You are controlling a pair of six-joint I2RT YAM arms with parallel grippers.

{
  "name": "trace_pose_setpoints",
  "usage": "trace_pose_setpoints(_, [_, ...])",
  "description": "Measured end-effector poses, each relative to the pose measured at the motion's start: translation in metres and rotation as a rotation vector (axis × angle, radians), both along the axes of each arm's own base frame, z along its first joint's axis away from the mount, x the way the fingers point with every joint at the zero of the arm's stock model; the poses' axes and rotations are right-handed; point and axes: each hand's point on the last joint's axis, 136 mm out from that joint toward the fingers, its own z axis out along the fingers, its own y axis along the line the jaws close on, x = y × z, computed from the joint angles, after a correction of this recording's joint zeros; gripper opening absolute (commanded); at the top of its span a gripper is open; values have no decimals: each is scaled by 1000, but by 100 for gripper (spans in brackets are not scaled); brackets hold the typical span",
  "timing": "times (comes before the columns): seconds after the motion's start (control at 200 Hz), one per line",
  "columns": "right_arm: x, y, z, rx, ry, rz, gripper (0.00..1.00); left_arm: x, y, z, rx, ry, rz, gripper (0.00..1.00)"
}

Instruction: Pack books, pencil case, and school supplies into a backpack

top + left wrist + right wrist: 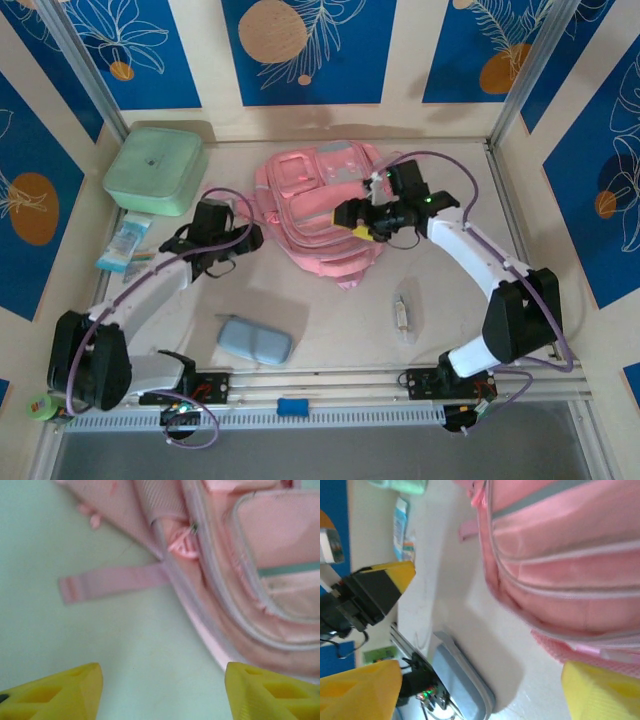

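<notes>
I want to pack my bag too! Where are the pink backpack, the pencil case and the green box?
pink backpack [305, 225]: top view, its front pockets.
pencil case [254, 340]: top view, middle of the pouch.
mint-green box [155, 170]: top view, centre of the lid.

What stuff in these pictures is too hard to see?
- Inside the backpack: top view, its own pink flaps cover it, so the contents can't be told.
- Wrapped stick: top view, too small to identify.
- Pencil case: right wrist view, blurred and cut off by the bottom edge.
</notes>
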Motion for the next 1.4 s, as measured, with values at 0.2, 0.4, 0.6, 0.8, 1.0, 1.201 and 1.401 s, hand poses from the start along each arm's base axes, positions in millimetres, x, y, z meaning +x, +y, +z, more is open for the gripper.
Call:
trace_pose_setpoints(0.2, [-80,54,-43,-147,-69,290,99,-42,15,-4,-17,61,39,78])
trace_pose_setpoints(0.4, [-140,83,-87,-239,-176,525,99,-70,24,-3,-66,59,79,90])
trace_pose_setpoints(0.6, [-172,115,-110,-294,-338,698,99,-85,30,-1,-96,57,105,99])
trace_pose_setpoints(0.8, [-193,135,-139,-367,-446,813,99,-95,35,0,-101,57,126,99])
trace_pose_setpoints(1.0, [-197,152,-148,-394,-526,856,99,-105,45,-2,-81,76,169,99])
trace_pose_setpoints(1.201, [-202,167,-150,-391,-579,891,99,-109,52,-3,-65,80,199,100])
trace_pose_setpoints(1.401, [-205,172,-167,-441,-600,926,99,-113,60,1,-57,61,235,99])
